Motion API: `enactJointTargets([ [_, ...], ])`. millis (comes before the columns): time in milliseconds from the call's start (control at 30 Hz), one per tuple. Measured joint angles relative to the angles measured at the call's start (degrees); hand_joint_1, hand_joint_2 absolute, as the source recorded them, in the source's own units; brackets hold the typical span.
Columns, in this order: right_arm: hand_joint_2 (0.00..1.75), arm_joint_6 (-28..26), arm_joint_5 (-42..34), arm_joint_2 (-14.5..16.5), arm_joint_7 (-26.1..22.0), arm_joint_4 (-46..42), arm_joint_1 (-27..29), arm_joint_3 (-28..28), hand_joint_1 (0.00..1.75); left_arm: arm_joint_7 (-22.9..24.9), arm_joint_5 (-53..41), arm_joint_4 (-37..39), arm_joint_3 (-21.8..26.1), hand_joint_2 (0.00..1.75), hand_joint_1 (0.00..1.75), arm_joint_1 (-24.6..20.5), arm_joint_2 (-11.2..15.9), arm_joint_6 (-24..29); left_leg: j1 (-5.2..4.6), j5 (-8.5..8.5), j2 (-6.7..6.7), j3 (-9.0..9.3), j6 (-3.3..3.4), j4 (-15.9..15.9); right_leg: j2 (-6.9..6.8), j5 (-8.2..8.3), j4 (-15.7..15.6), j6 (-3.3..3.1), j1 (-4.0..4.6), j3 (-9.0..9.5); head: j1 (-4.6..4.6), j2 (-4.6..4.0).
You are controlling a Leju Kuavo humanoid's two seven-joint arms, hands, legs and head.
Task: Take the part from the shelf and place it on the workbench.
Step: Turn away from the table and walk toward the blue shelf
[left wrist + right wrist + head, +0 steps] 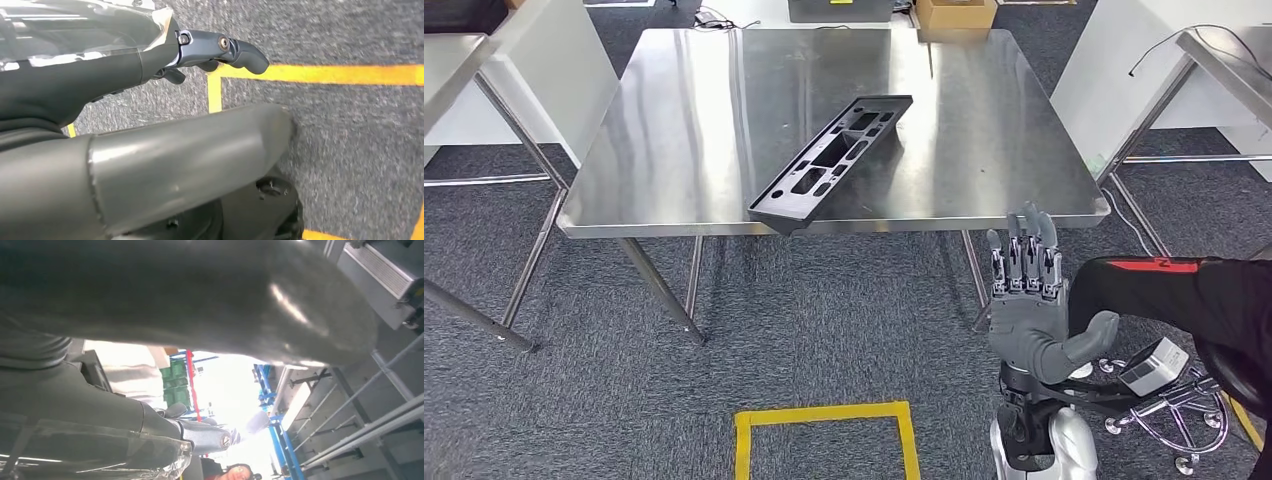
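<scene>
The long black part (834, 155), a flat panel with several cut-outs, lies slantwise on the steel workbench (984, 130), and its near end sticks out a little over the front edge. My right hand (1029, 310) is raised in front of the bench's near right corner, fingers straight and apart, holding nothing. The right wrist view has its thick thumb (200, 300) and dark fingers (200, 435) bare as well. My left hand (190, 125) hangs over the carpet, its fingers (225, 47) stretched out and holding nothing.
A yellow tape square (824, 430) marks the grey carpet in front of the bench. A black wheeled chair (1184, 290) stands close by my right arm. More steel tables stand at the left (454, 60) and right (1224, 50). A person (235, 471) is visible in the right wrist view.
</scene>
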Motion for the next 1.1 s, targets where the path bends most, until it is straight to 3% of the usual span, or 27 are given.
enactJointTargets([
  [67, 0.00, 0.0, 0.1, 0.0, 0.0, 0.0, 0.0, -0.1, 0.00, -0.1, 0.0, 0.0, 0.0, 0.00, 0.00, 0.0, 0.0, 0.0, -0.23, 1.11, 0.07, -1.48, 0.06, 0.1, 0.05, -1.91, 5.3, 0.31, 0.06, -0.91, 0.00, 0.00],
  [100, 0.00, -0.1, 0.1, 0.0, 0.0, 0.0, 0.0, -0.2, 0.00, -0.1, 0.0, 0.0, 0.0, 0.00, 0.00, 0.0, 0.0, 0.0, -0.29, 1.65, 0.08, -2.19, -0.02, 0.1, 0.06, -1.34, 5.1, 0.78, 0.09, 0.17, 0.00, 0.00],
  [167, 0.00, -0.1, 0.3, 0.0, 0.1, 0.0, 0.0, -0.4, 0.00, -0.2, 0.0, 0.0, 0.0, 0.00, 0.00, 0.0, -0.1, 0.0, -0.33, 2.67, 0.04, -3.35, -0.35, 0.2, 0.06, 1.06, -1.4, 1.54, 0.12, 5.33, 0.00, 0.00],
  [233, 0.00, -0.1, 0.4, 0.0, 0.1, 0.0, -0.1, -0.5, 0.00, -0.2, 0.1, 0.0, 0.0, 0.00, 0.00, 0.0, -0.2, 0.0, -0.50, 3.65, 0.00, -4.08, -0.91, 0.2, 0.11, 1.83, -9.7, 1.45, 0.50, 10.81, -0.02, 0.00],
  [300, 0.00, -0.1, 0.4, 0.1, 0.2, 0.0, -0.2, -0.5, 0.00, -0.2, 0.3, 0.0, 0.2, 0.00, 0.00, 0.0, -0.3, 0.0, -0.66, 4.66, 0.00, -4.38, -1.45, 0.1, 0.20, 1.59, -12.9, 0.94, 0.98, 12.23, -0.09, 0.00],
  [367, 0.00, 0.0, 0.5, 0.1, 0.2, 0.0, -0.2, -0.7, 0.00, -0.1, 0.5, 0.0, 0.4, 0.00, 0.00, 0.1, -0.2, 0.0, -0.54, 4.93, -0.05, -4.71, -1.97, 0.1, 0.11, 2.28, -12.9, 0.17, 0.63, 11.39, -0.17, 0.00],
  [400, 0.00, 0.0, 0.6, 0.1, 0.2, 0.0, -0.3, -0.7, 0.00, 0.0, 0.5, 0.0, 0.4, 0.00, 0.00, 0.2, -0.2, 0.0, -0.42, 3.71, -0.06, -5.11, -2.25, 1.0, 0.01, 2.76, -12.8, -0.42, 0.38, 11.04, -0.23, 0.00],
  [433, 0.00, 0.0, 0.7, 0.2, 0.2, 0.1, -0.3, -0.7, 0.00, 0.0, 0.6, 0.0, 0.5, 0.00, 0.00, 0.2, -0.2, 0.0, -0.28, 1.51, -0.08, -5.77, -2.52, 2.9, -0.13, 3.29, -12.9, -1.06, 0.11, 10.71, -0.31, 0.00],
  [500, 0.00, 0.1, 0.9, 0.2, 0.3, 0.2, -0.5, -0.7, 0.00, 0.1, 0.6, 0.0, 0.5, 0.00, 0.00, 0.2, -0.2, 0.0, -0.01, -4.33, -0.07, -7.63, -3.02, 9.9, -0.35, 4.34, -12.8, -1.88, 0.15, 9.68, -0.44, 0.00],
  [533, 0.00, 0.1, 1.0, 0.2, 0.3, 0.2, -0.5, -0.7, 0.00, 0.1, 0.6, 0.0, 0.5, 0.00, 0.00, 0.2, -0.2, 0.0, 0.10, -6.25, -0.08, -8.36, -3.26, 13.6, -0.44, 4.86, -12.7, -1.98, 0.25, 9.07, -0.49, 0.00],
  [567, 0.00, 0.1, 1.0, 0.2, 0.3, 0.3, -0.5, -0.7, 0.00, 0.1, 0.6, 0.0, 0.5, 0.00, 0.00, 0.2, -0.2, 0.0, 0.22, -6.91, -0.07, -8.49, -3.47, 16.2, -0.49, 5.33, -12.5, -1.87, 0.31, 8.32, -0.49, 0.00],
  [600, 0.00, 0.1, 1.1, 0.2, 0.3, 0.4, -0.5, -0.7, 0.00, 0.1, 0.6, 0.0, 0.5, 0.00, 0.00, 0.2, -0.2, 0.0, 0.38, -6.41, -0.05, -7.72, -3.62, 16.8, -0.51, 5.73, -12.3, -1.72, 0.32, 7.57, -0.50, 0.00],
  [633, 0.00, 0.1, 1.1, 0.2, 0.3, 0.4, -0.5, -0.7, 0.00, 0.1, 0.6, 0.0, 0.5, 0.00, 0.00, 0.2, -0.2, 0.0, 0.56, -5.08, -0.04, -5.83, -3.70, 15.2, -0.52, 6.01, -11.9, -1.55, 0.27, 6.86, -0.50, 0.00],
  [700, 0.00, 0.1, 1.2, 0.2, 0.3, 0.5, -0.6, -0.7, 0.00, 0.1, 0.6, 0.0, 0.5, 0.00, 0.00, 0.1, -0.2, 0.0, 0.81, -3.25, -0.12, -0.33, -3.74, 8.0, -0.53, 6.34, -10.9, -1.17, 0.23, 5.64, -0.53, 0.00],
  [767, 0.00, 0.1, 1.3, 0.2, 0.3, 0.5, -0.8, -0.7, 0.00, 0.1, 0.6, 0.0, 0.5, 0.00, 0.00, 0.0, -0.2, 0.0, 0.62, -3.42, -0.34, 2.89, -3.50, 2.7, -0.56, 6.81, -10.3, -0.44, 0.38, 4.76, -0.49, 0.00],
  [833, 0.00, 0.2, 1.4, 0.3, 0.3, 0.5, -0.9, -0.7, 0.00, 0.1, 0.6, 0.0, 0.5, 0.00, 0.00, 0.0, -0.2, 0.0, 0.19, -3.51, -0.44, 2.71, -3.00, 1.7, -0.56, 7.62, -10.2, 0.74, 0.51, 4.09, -0.45, 0.00],
  [900, 0.00, 0.3, 1.4, 0.3, 0.3, 0.5, -0.9, -0.7, 0.00, 0.2, 0.6, 0.0, 0.5, 0.00, 0.00, 0.0, -0.2, 0.0, 0.11, -2.64, -0.22, 1.78, -1.83, 1.2, -0.48, 7.06, -9.3, 1.39, 0.50, 2.97, -0.43, 0.00],
  [967, 0.00, 0.3, 1.4, 0.2, 0.3, 0.6, -1.0, -0.7, 0.00, 0.3, 0.6, 0.0, 0.5, 0.00, 0.00, -0.1, -0.2, 0.0, 0.12, -1.28, 0.05, 0.40, -0.48, 0.7, -0.32, 3.23, -5.3, 0.85, 0.46, 1.08, -0.21, 0.00],
  [1033, 0.00, 0.4, 1.5, 0.2, 0.3, 0.8, -1.0, -0.7, 0.00, 0.4, 0.6, 0.0, 0.5, 0.00, 0.00, -0.1, -0.1, 0.0, -0.14, 0.10, 0.16, -1.30, 0.04, 0.7, -0.17, -1.27, 1.8, 0.36, 0.47, -0.68, -0.03, 0.00],
  [1067, 0.00, 0.4, 1.5, 0.2, 0.3, 0.9, -1.0, -0.7, 0.00, 0.4, 0.6, 0.0, 0.5, 0.00, 0.00, -0.1, -0.1, 0.0, -0.25, 0.81, 0.20, -2.16, 0.07, 0.7, -0.12, -2.20, 4.6, 0.56, 0.48, -0.86, -0.02, 0.00],
  [1100, 0.00, 0.4, 1.5, 0.2, 0.3, 1.0, -1.0, -0.7, 0.00, 0.4, 0.6, 0.0, 0.5, 0.00, 0.00, -0.1, -0.1, 0.0, -0.35, 1.51, 0.23, -3.03, 0.05, 0.8, -0.08, -2.01, 5.9, 1.00, 0.49, -0.31, -0.02, 0.00],
])
